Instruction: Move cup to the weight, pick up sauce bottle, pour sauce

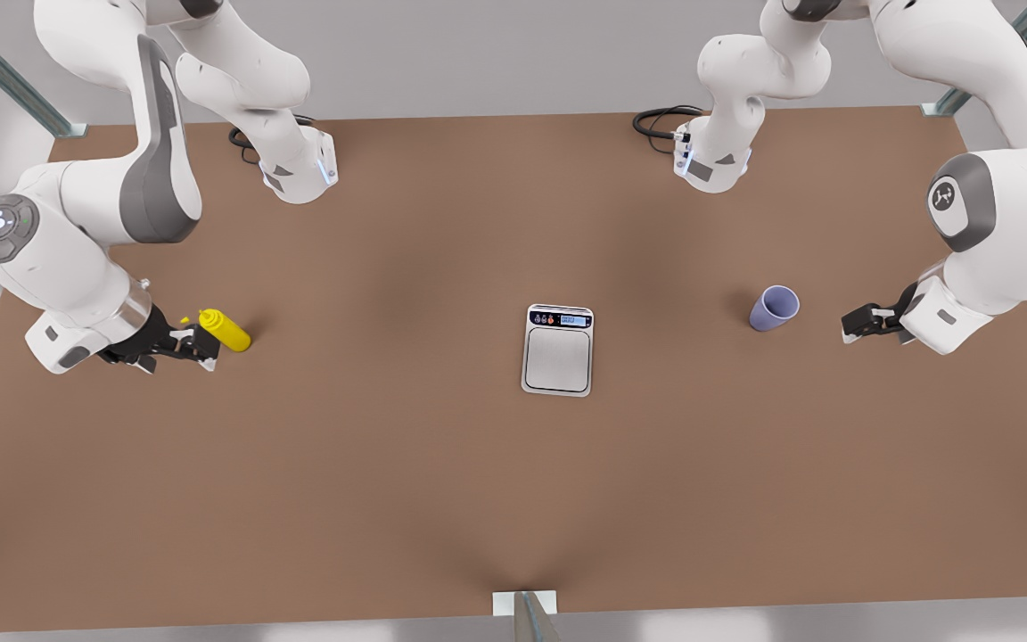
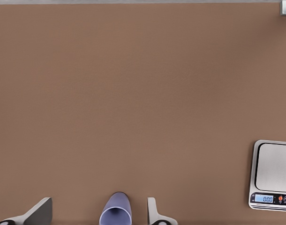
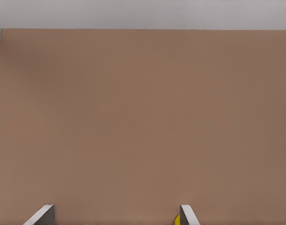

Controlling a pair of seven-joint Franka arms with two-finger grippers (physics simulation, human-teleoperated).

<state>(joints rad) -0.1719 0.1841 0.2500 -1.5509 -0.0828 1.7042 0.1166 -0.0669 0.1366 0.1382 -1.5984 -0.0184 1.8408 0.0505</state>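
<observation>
A: Start from the weight (image 1: 557,349). Where does it sit?

B: Flat on the brown tabletop (image 1: 389,499), near the middle, display strip on its far edge in the front view. Its plate is bare. In the left wrist view the weight (image 2: 273,182) shows off to one side.

A: And the cup (image 1: 774,308)?

B: Well apart from the weight, toward the front view's right, standing on the tabletop with its mouth tipped toward the camera. The left end effector (image 1: 861,323) is just beyond it, farther from the weight, low over the tabletop and not touching the cup.

A: Is that end effector released or clenched?

B: Released. In the left wrist view its fingers (image 2: 154,212) stand wide apart, and the cup (image 2: 116,209) sits in line between them with gaps on both sides.

A: The sauce bottle (image 1: 224,330)?

B: Well apart from the weight on the opposite side, toward the front view's left. It stands upright on the tabletop. The right end effector (image 1: 197,346) is right against it on the side away from the weight.

A: Grasping it?

B: No, its fingers (image 3: 187,215) are spread wide; a sliver of the sauce bottle (image 3: 177,220) peeks beside one of them.
</observation>
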